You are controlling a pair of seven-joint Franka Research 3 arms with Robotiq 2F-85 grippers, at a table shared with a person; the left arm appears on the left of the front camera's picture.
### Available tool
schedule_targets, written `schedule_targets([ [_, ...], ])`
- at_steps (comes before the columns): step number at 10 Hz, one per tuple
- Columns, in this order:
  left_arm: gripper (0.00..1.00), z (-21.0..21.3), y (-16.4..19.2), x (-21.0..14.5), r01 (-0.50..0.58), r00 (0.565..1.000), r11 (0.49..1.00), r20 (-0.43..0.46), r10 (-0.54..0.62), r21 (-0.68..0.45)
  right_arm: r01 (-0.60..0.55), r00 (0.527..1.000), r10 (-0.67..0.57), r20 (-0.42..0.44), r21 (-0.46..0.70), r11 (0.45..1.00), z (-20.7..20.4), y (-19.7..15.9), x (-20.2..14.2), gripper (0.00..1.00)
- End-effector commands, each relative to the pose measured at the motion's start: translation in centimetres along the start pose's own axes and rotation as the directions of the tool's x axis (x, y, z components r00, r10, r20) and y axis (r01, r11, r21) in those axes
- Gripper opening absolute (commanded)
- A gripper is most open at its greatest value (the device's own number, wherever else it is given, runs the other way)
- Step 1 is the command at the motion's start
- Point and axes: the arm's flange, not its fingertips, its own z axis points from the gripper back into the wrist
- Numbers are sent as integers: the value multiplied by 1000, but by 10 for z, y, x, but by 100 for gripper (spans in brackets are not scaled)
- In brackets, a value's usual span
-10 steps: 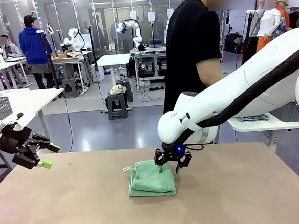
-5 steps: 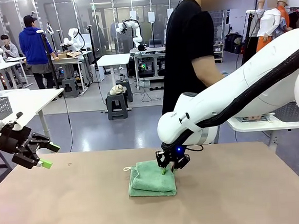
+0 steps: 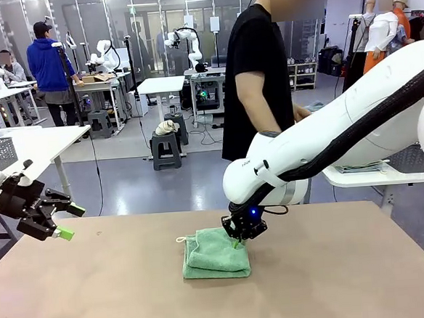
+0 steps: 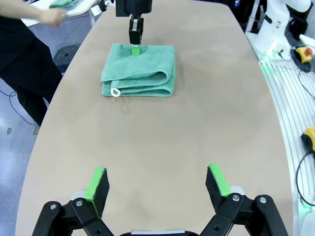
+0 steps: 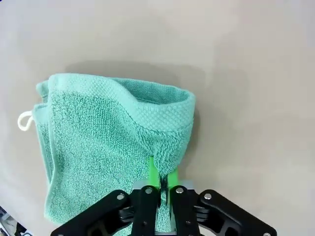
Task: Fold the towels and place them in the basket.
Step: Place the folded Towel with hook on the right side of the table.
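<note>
Clamping down now: the right jaws, apart a second ago, have pinched shut on the right edge of the folded mint green towel (image 3: 213,255), lying mid-counter (image 3: 337,281). The left jaws stay wide open and empty, hovering over the counter's left edge.

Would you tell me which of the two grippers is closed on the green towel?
The right gripper, pinching the towel by its edge; the left gripper hangs open, well clear of it.
</note>
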Motion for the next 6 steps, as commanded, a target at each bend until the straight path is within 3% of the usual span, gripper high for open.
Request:
schedule_targets([
  [1,100,0,0,0,-1,1000,1000,2,1,-2,1,1000,-1,-3,-1,1000,0,0,0,0],
  [4,100,0,0,0,-1,1000,1000,2,1,-2,1,1000,-1,-3,-1,1000,0,0,0,0],
  [5,100,0,0,0,-1,1000,1000,2,1,-2,0,1000,0,0,0,1000,0,0,0,5],
  [6,100,0,0,0,-1,1000,1000,2,1,-2,-36,999,37,-34,9,999,7,-15,5,5],
])
